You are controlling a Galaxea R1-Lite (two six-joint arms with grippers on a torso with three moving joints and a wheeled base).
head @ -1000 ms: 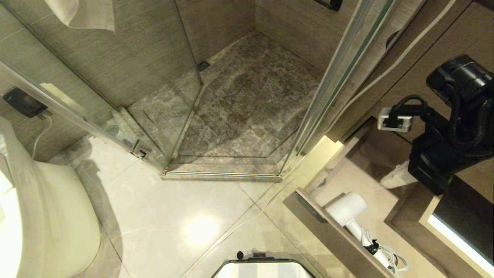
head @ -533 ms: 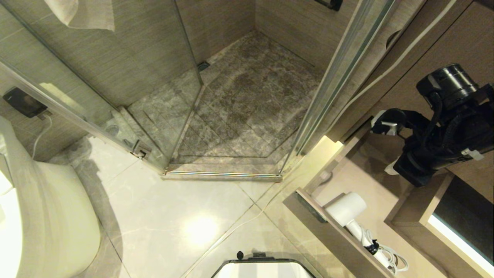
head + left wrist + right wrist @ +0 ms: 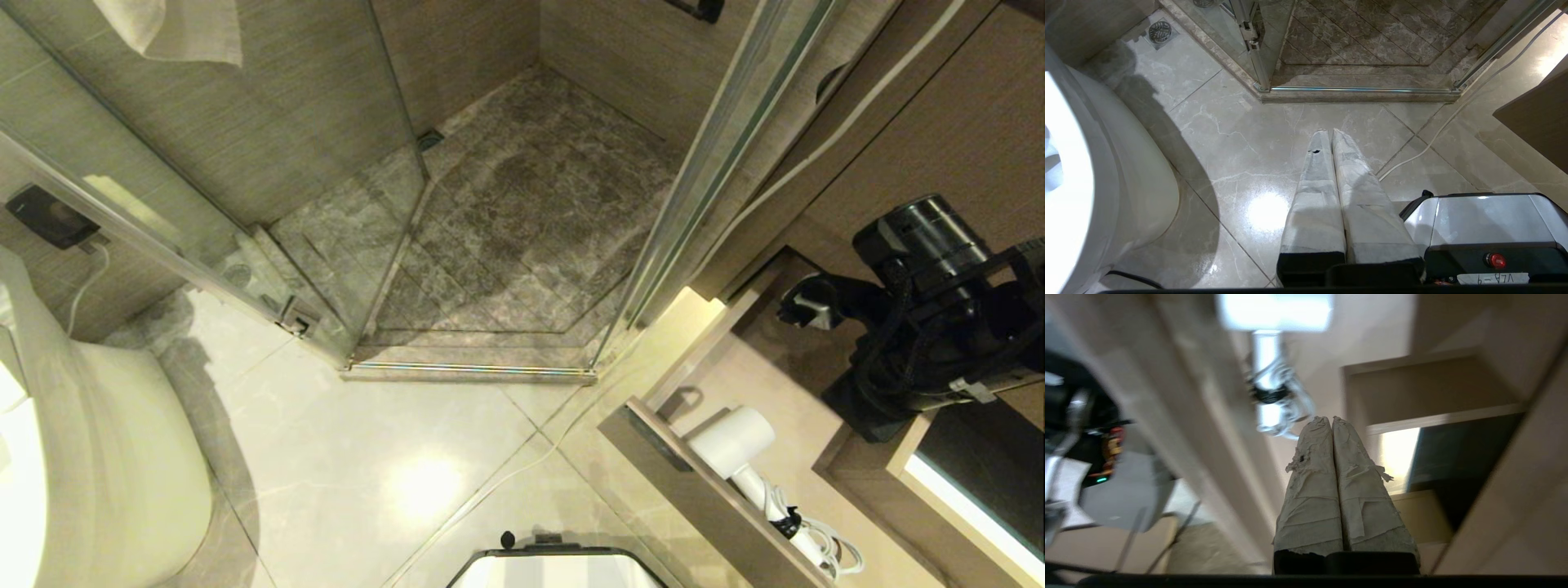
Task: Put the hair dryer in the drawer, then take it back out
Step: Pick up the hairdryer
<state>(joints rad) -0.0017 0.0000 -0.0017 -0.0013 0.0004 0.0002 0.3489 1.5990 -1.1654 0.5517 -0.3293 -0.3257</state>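
Head view: the drawer (image 3: 718, 502) stands pulled out at about 4 o'clock of the picture, so its inside is open from above. The dryer (image 3: 735, 445) lies in it, close behind the front board, its barrel toward 11 o'clock and its handle and coiled cord (image 3: 824, 551) running toward 5 o'clock. It lies flat, probably so that the drawer could be pushed in over it and so that the handle stays easy to reach. The right arm (image 3: 922, 327) hangs above the back part of the drawer, at 3 o'clock, apart from the dryer. Its fingers are hidden here by the arm itself.

Left wrist view: the left gripper (image 3: 1329, 132) has its two taped fingers pressed together and holds nothing. It points at the bare floor (image 3: 1241, 155) near the toilet (image 3: 1106, 183), parked, since this job seems to need one arm only.

Right wrist view: the right gripper (image 3: 1327, 420) is also closed tight, with nothing between the fingers. It points toward the dryer's handle (image 3: 1265, 351) and cord, which are near but not touched. I judge the first half of the task is done; to take the dryer out, the fingers must first open.
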